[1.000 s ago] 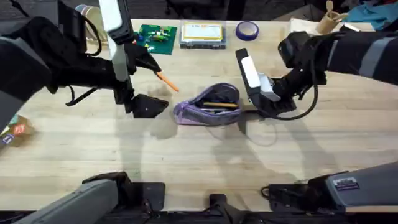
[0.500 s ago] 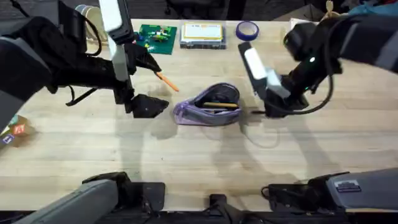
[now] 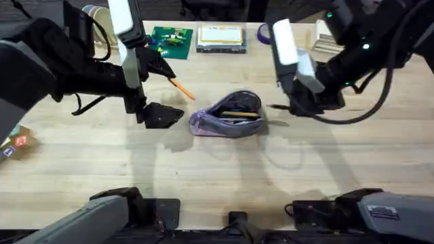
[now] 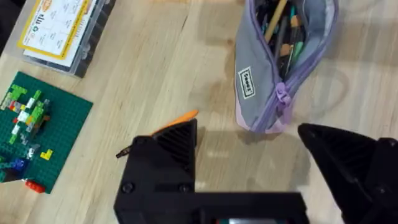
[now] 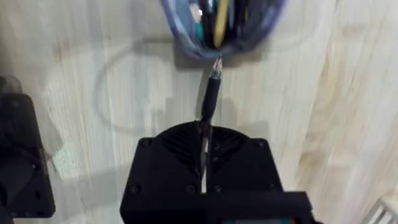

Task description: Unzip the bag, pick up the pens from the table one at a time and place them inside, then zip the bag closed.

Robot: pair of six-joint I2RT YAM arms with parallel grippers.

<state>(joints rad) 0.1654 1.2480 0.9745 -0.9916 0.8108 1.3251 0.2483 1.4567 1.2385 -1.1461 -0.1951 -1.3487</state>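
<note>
The lavender bag (image 3: pixel 227 115) lies unzipped mid-table, with several pens showing inside. An orange pen (image 3: pixel 182 88) rests on the table (image 3: pixel 217 169) just behind and left of it. My left gripper (image 3: pixel 161 116) is open and well above the table beside the bag's left end; in the left wrist view the bag (image 4: pixel 281 68) lies ahead of the gripper (image 4: pixel 249 146) and the orange pen (image 4: pixel 179 117) peeks past one finger. My right gripper (image 3: pixel 293 108) hovers right of the bag, shut on a black pen (image 3: pixel 276 106). From the right wrist, that pen (image 5: pixel 209 102) points at the bag's opening (image 5: pixel 217 25).
Along the far edge sit a green brick plate (image 3: pixel 171 38), a clear plastic box with a yellow label (image 3: pixel 221 37) and a purple tape roll (image 3: pixel 266 31). A small coloured item (image 3: pixel 13 144) lies at the left edge. Bare wood stretches in front of the bag.
My right arm has risen and swung back from the table surface right of the bag, carrying the black pen up with it. The left arm, bag and orange pen have stayed put.
</note>
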